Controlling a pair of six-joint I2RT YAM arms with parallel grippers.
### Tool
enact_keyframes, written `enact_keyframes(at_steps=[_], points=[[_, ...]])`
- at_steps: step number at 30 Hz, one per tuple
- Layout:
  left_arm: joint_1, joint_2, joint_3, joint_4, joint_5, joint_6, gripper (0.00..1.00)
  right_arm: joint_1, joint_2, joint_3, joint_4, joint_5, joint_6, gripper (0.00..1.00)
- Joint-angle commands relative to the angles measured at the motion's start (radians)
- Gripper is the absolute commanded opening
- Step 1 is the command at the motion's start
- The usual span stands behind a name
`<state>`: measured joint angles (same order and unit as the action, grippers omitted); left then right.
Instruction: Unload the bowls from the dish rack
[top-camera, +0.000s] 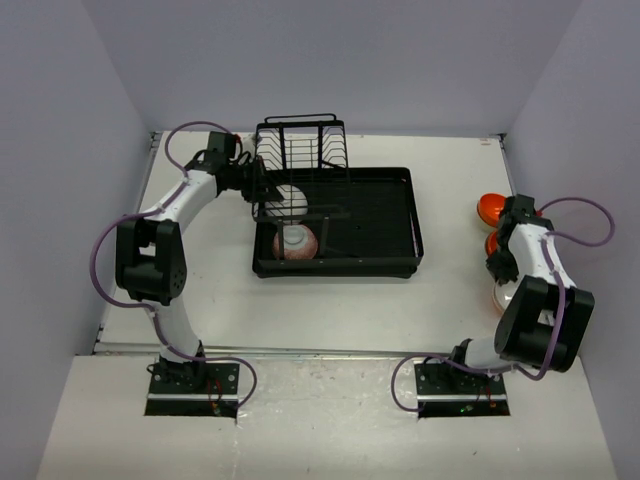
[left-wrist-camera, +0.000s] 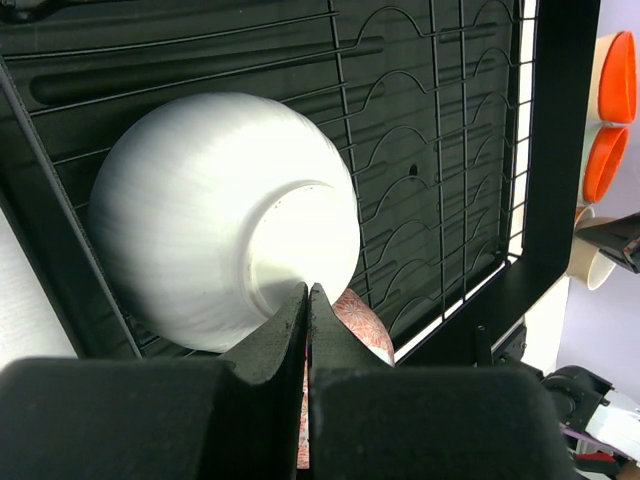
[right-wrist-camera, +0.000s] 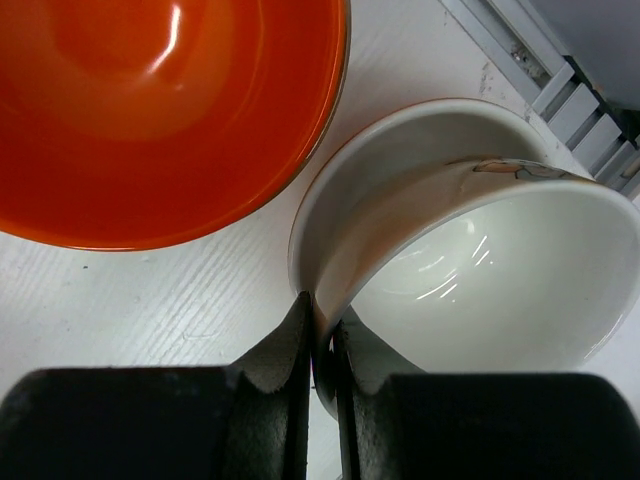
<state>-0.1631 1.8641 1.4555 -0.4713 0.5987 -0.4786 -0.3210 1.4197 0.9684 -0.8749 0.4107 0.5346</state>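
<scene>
Bowls lie in two places: two in the rack (top-camera: 370, 172) at the middle of the table (top-camera: 330, 310), the others on the table near its right edge. At the rack's left end, in front of the upright wires (top-camera: 300, 145), a white bowl (left-wrist-camera: 200, 210) rests on its side with its foot turned toward the left wrist camera. A pink bowl (top-camera: 295, 243) sits just on the near side of it, partly hidden under it in the wrist view. The left gripper (left-wrist-camera: 308, 300) is closed with nothing between its fingers. Its tips are right at the white bowl's foot ring; whether they touch it I cannot tell. On the right, two orange bowls (top-camera: 491, 208) stand next to each other on the table, well apart from the rack. The right gripper (right-wrist-camera: 322, 318) is pinched on the rim of a glossy bowl (right-wrist-camera: 500, 270), with the bowl's wall passing between the two fingers. This bowl sits tilted inside a pale bowl (right-wrist-camera: 400, 135), which stands on the table just beside one of the orange bowls.
</scene>
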Motion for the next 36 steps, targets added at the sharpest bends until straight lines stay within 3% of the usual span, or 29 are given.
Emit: enact_keyframes(at_steps=[1,6,7,8,9,17,22,31,36], points=[[0.017,-0.009,-0.001,-0.004,0.01,0.015,0.0,-0.006,0.019,0.049,-0.009,0.019,0.011,0.07],[0.025,-0.011,0.0,-0.004,0.012,0.017,0.0,-0.006,0.039,0.058,-0.022,0.02,0.024,0.15],[0.027,-0.011,0.0,-0.004,0.013,0.017,0.0,-0.006,0.038,0.059,-0.022,0.022,0.024,0.21],[0.027,-0.01,-0.001,-0.004,0.013,0.017,0.0,-0.006,0.032,0.056,-0.021,0.023,0.025,0.38],[0.027,-0.009,-0.001,-0.004,0.013,0.017,0.0,-0.006,0.025,0.055,-0.019,0.025,0.025,0.42],[0.027,-0.003,0.002,0.003,0.021,0.011,0.0,-0.006,-0.088,0.078,-0.018,0.059,0.025,0.49],[0.027,-0.011,0.0,0.0,0.012,0.012,0.0,0.003,-0.176,0.229,-0.065,0.016,0.028,0.51],[0.027,-0.043,0.003,-0.016,-0.056,0.008,0.0,0.187,-0.084,0.622,-0.099,-0.278,0.028,0.58],[0.027,-0.089,0.02,-0.016,-0.108,0.008,0.0,0.234,0.047,0.705,-0.061,-0.493,0.016,0.6]])
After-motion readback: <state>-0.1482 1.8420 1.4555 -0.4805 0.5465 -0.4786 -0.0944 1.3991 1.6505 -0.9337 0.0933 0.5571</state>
